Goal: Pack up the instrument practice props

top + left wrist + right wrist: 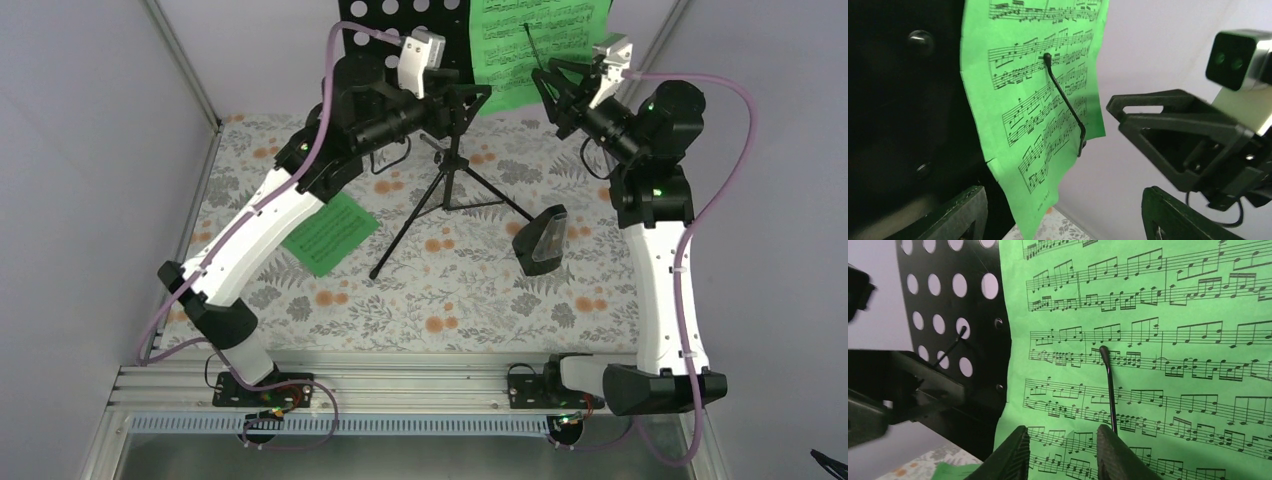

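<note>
The black music stand's hole-punched desk point(400, 25) rises at the back on tripod legs point(450, 190). A green music sheet point(530, 40) hangs on the desk's right side under a wire page holder point(1109, 390). A second green sheet point(330, 232) lies flat on the table. The dark metronome point(541, 240) stands right of the tripod. My left gripper point(470, 100) is open wide beside the hanging sheet's lower edge point(1038, 100). My right gripper point(553, 88) is open, its fingers point(1015, 455) right in front of the sheet point(1148, 365), holding nothing.
The table has a floral cloth point(450, 300) and grey walls on three sides. In the left wrist view the right gripper point(1188, 140) is close on the right. In the right wrist view the left arm point(898, 385) is at the left.
</note>
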Robot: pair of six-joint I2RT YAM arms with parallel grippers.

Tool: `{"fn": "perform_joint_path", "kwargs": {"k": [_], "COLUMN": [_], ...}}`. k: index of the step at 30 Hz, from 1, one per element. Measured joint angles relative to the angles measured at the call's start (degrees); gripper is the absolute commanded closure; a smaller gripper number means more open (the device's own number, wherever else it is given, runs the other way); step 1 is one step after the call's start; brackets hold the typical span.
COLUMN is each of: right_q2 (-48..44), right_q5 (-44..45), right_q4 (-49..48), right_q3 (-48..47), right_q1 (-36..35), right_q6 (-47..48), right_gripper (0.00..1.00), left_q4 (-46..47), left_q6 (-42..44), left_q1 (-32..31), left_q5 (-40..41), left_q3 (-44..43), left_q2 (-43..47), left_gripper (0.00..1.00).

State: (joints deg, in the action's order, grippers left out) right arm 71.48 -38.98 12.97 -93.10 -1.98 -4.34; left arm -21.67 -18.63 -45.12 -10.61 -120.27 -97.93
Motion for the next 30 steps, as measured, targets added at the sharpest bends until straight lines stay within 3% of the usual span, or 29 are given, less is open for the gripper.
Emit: {"fn": "perform_joint_path", "kwargs": {"k": [8,14,30], "right_q2": [0.0,-0.26,0.28], "right_q5": [13.92,22.29,31.23], "right_q4": [2.51,1.62,-1.31], "right_q3": [-0.04,1.42,2.97], "right_q1": [-7.58,-10.03,-12.24], "right_q6": [7.72,11.61,15.41], "right_gripper": [0.66,0.67,0.79], "left_q4": [0.55,0.52,-0.35], "left_q6": [-1.36,-2.16,-4.13], "left_q1": [0.74,1.03,1.03], "left_q5": [1.64,0.07,3.43], "left_q3": [3.93,3.23,-1.44], "left_q2": [4.44,3.21,-2.08], "left_gripper": [0.15,0.2,0.2]}}
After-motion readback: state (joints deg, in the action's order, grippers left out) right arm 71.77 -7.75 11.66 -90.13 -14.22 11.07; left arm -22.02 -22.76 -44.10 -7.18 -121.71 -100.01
